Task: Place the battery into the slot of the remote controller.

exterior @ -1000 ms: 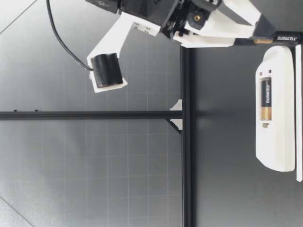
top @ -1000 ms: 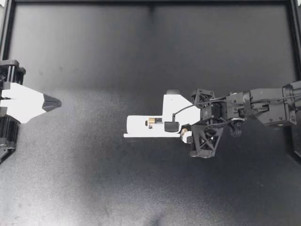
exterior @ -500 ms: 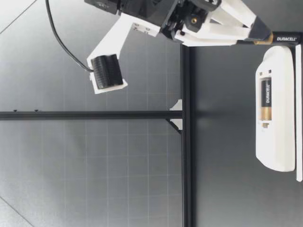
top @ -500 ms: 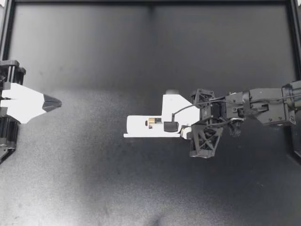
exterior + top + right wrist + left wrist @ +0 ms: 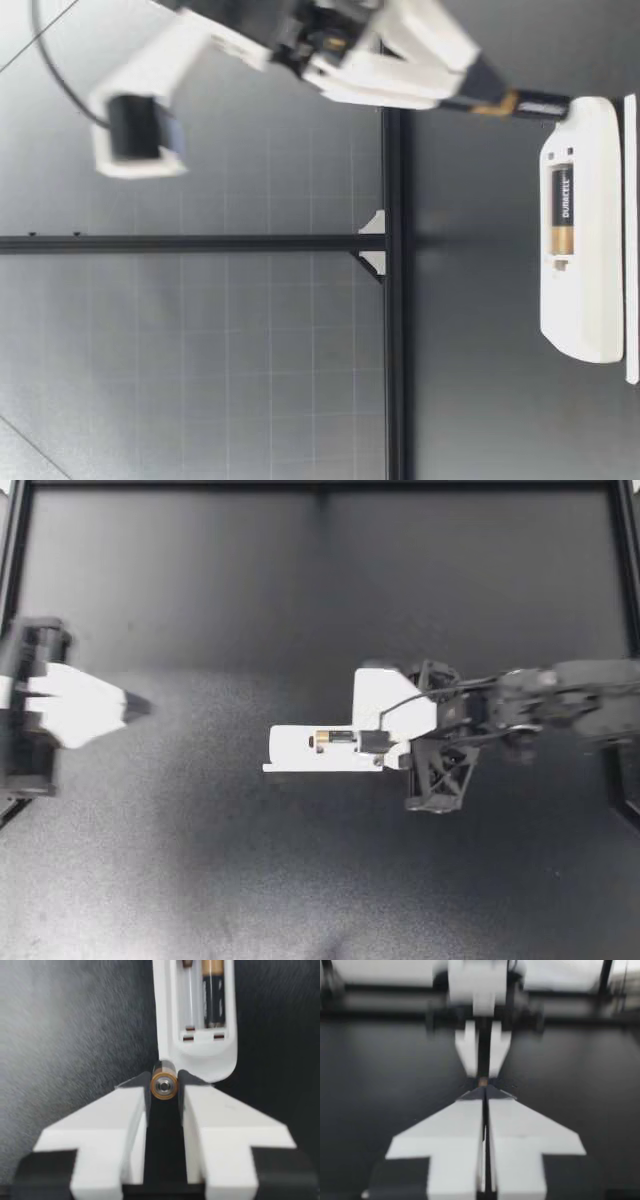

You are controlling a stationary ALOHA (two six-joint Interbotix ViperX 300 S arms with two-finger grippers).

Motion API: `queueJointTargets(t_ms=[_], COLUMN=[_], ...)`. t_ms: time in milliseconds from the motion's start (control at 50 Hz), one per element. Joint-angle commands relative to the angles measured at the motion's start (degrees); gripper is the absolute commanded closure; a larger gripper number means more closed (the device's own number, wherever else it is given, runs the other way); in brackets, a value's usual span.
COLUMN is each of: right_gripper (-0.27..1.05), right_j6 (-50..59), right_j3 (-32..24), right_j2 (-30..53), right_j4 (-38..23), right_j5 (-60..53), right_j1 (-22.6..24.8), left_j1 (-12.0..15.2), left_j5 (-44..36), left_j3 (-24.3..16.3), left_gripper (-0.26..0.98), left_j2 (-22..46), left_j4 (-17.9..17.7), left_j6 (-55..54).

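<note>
Right arm (image 5: 520, 705): reaches the remote controller (image 5: 310, 750) at its battery-bay end. In low view the fore section slopes down toward that end. Right jaws: clamped on battery (image 5: 164, 1085) from both sides, batt. lying lengthwise between them, its front tip at the remote controller's end edge. Left arm (image 5: 28, 770): well apart from the remote controller, at its opp. end. Left jaws: pressed together, tips aimed toward the remote controller.

Setting: robotics lab test bench, probably. Matte black tabletop (image 5: 180, 880), bordered by black metal frame rails (image 5: 395, 400); white corner bracket (image 5: 372, 240) at a rail joint; pale grey gridded backdrop panels (image 5: 200, 360) behind the far rail.
</note>
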Motion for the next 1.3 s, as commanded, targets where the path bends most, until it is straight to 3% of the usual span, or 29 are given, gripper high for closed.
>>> queueJointTargets(t_ms=[0, 280, 600, 900, 1280], right_gripper=[0.74, 0.74, 0.74, 0.74, 0.74], right_j6=[0.3, 0.5, 0.4, -0.1, -0.3], right_j3=[2.2, 12.2, 18.1, 17.8, 16.9], right_j2=[-3.9, -5.4, -1.7, 4.7, 8.1], right_j4=[-0.1, 0.1, 0.2, 0.2, 0.3], right_j5=[-8.0, -34.7, -54.8, -58.6, -58.8], right_j1=[0.3, -0.8, -2.5, -2.6, -2.6], left_j1=[1.1, 2.4, 2.6, 2.8, 2.7], left_j5=[3.5, 10.7, 12.7, 14.3, 14.4], left_j3=[-4.7, -12.5, -18.7, -22.5, -23.6], left_gripper=[0.87, 0.87, 0.87, 0.87, 0.87], left_j2=[6.7, 22.2, 35.4, 43.1, 47.7], left_j4=[-0.2, -0.1, -0.1, -0.1, -0.1], left_j6=[0.2, 0.4, 0.6, 0.3, 0.3])
